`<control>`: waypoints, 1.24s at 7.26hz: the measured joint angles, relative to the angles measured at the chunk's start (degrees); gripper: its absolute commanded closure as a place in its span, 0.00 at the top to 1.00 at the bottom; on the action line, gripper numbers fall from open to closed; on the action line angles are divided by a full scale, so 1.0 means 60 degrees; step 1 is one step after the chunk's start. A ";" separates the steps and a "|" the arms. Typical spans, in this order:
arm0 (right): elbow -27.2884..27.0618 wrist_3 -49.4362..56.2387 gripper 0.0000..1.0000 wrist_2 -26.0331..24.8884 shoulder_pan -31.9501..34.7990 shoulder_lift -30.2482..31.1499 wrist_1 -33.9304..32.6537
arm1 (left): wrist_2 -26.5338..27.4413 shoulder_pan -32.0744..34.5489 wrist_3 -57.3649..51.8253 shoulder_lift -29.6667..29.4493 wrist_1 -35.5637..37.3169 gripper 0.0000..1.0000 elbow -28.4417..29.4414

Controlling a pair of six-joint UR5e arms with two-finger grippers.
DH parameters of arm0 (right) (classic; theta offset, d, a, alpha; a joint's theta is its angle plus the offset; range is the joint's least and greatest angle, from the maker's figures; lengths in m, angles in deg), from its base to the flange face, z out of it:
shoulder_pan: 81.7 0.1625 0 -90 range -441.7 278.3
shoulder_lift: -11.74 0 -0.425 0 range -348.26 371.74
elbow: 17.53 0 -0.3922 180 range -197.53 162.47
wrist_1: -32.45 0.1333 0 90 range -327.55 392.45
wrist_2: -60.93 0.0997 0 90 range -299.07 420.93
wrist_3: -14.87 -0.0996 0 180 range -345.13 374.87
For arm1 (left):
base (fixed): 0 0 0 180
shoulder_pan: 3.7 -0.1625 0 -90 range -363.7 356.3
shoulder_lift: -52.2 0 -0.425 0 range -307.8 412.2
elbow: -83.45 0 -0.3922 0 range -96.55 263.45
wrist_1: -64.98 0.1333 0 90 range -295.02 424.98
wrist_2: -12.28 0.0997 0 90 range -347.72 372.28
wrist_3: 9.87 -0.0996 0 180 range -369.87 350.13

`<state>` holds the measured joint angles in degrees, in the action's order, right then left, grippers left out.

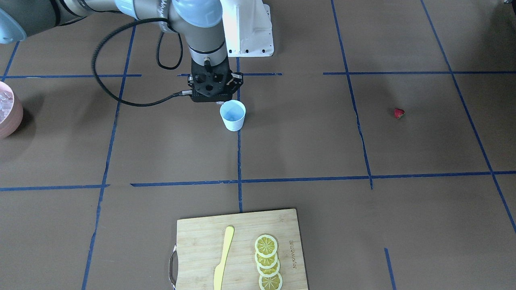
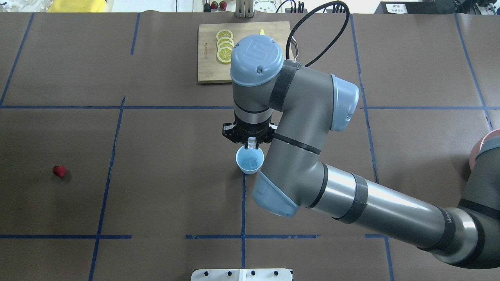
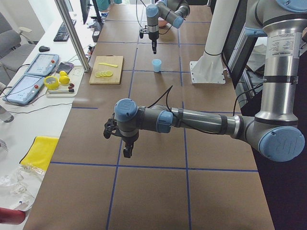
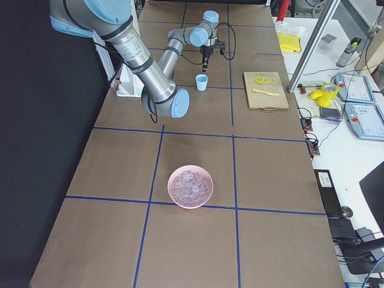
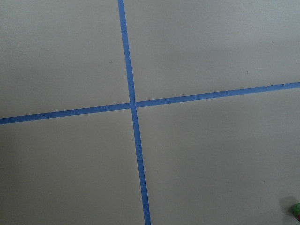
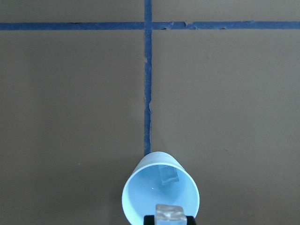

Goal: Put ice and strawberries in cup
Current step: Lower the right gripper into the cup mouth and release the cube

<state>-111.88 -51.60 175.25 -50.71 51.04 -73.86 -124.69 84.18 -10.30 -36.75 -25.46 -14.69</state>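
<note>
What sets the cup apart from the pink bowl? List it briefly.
The cup is small, tapered and white; the pink bowl is wider and round. The cup holds one ice cube; the bowl holds many. Both stand upright and hold ice.

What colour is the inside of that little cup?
The cup is pale blue inside, white outside; clearest in the right wrist view.

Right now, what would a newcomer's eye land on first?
The right gripper pinching a small clear ice cube just above the small white cup with pale-blue inside, where another clear cube already lies. The tiny red strawberry sits on the brown table, far to the robot's left.
</note>
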 measured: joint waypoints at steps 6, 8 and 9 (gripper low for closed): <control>0.0434 -0.0025 0.55 -0.0403 -0.0540 -0.0029 0.0044 | 0.0005 0.0000 0.0000 -0.0013 0.0000 1.00 0.0013; 0.0445 -0.0025 0.99 -0.0420 -0.0539 -0.0003 0.0043 | 0.0006 -0.0001 0.0000 -0.0014 0.0000 1.00 0.0020; 0.0447 -0.0025 0.99 -0.0465 -0.0543 0.0006 0.0049 | 0.0005 -0.0003 0.0000 -0.0014 0.0000 1.00 0.0021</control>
<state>-109.20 -51.75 172.46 -53.97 51.08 -73.57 -124.65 84.16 -10.31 -36.84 -25.46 -14.56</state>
